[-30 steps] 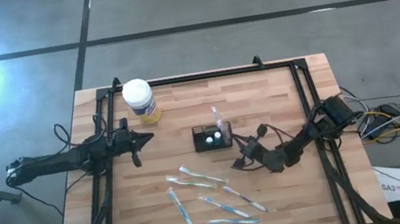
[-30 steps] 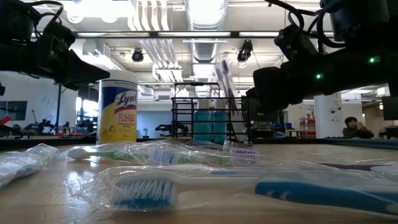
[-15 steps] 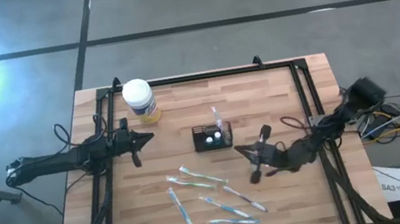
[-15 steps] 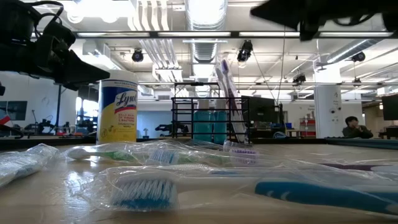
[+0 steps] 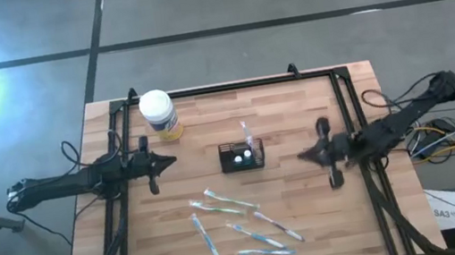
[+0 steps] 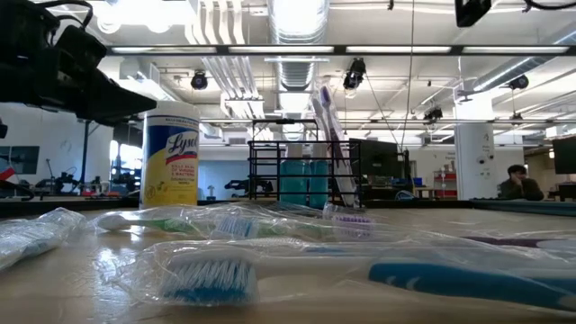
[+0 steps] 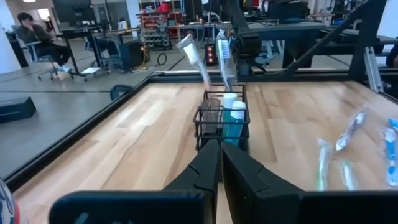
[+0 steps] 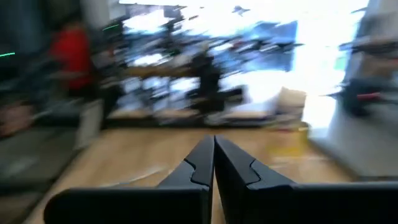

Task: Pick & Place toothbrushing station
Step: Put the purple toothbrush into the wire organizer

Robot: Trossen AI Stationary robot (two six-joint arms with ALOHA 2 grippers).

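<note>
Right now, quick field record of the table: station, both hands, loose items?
station: toothbrushing station, upright at mid table, toothbrushes standing in it
left hand: left hand, shut, empty, left of the station and apart from it
right hand: right hand, shut, empty, right of the station and apart from it
loose items: wrapped toothbrushes lying flat on the front half of the table
other: wipes canister, upright near the back left corner
</note>
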